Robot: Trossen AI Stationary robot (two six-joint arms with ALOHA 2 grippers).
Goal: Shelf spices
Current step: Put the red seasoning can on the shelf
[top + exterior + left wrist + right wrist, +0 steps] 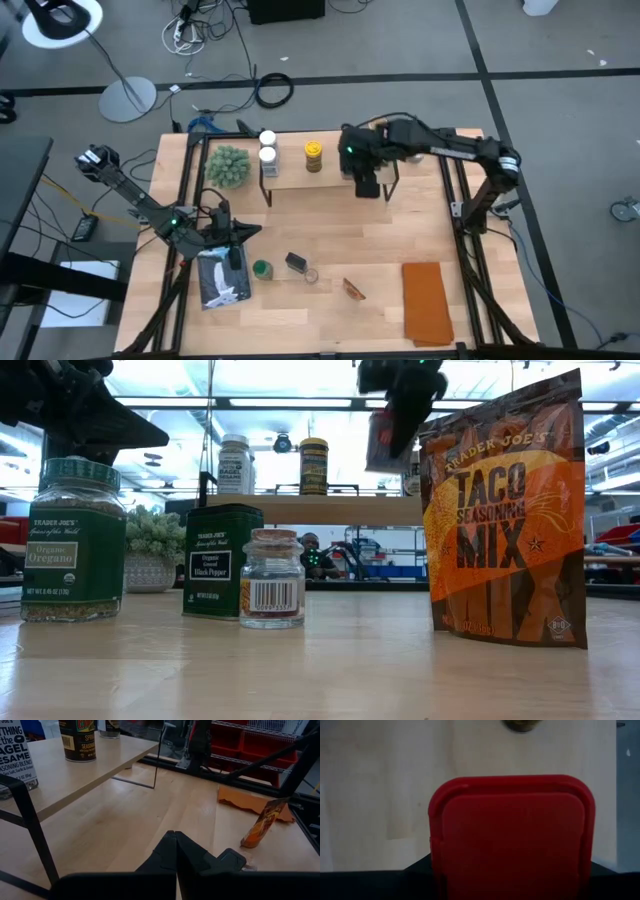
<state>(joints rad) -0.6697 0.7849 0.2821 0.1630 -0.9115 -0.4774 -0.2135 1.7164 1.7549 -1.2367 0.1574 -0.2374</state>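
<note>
My right gripper (pixel 366 182) is over the right part of the shelf (pixel 330 176) and is shut on a red tin (pixel 512 837), which also shows in the low view (pixel 380 440). Two white-lidded jars (pixel 267 147) and a yellow-lidded jar (pixel 314 151) stand on the plank. On the table stand a green-lidded oregano jar (pixel 75 540), a dark black-pepper tin (pixel 222 560) and a small glass jar (pixel 272 578). My left gripper (pixel 176 851) is shut and holds nothing, near the table's left side (pixel 237 235). My right gripper holds the red tin near its upper end (pixel 385 422), coming from above and pointing down. In the wrist view the tin's red top (pixel 512 820) hides the fingers, so the place of contact cannot be seen. The tin hangs slightly tilted, clear above the shelf plank (pixel 330 508).
A fuzzy green plant ball (pixel 228 165) sits left of the shelf. A taco seasoning packet (pixel 505 510) stands near the table's near edge, and an orange cloth (pixel 427 300) lies at the near right. A black-and-white packet (pixel 222 280) lies under my left arm.
</note>
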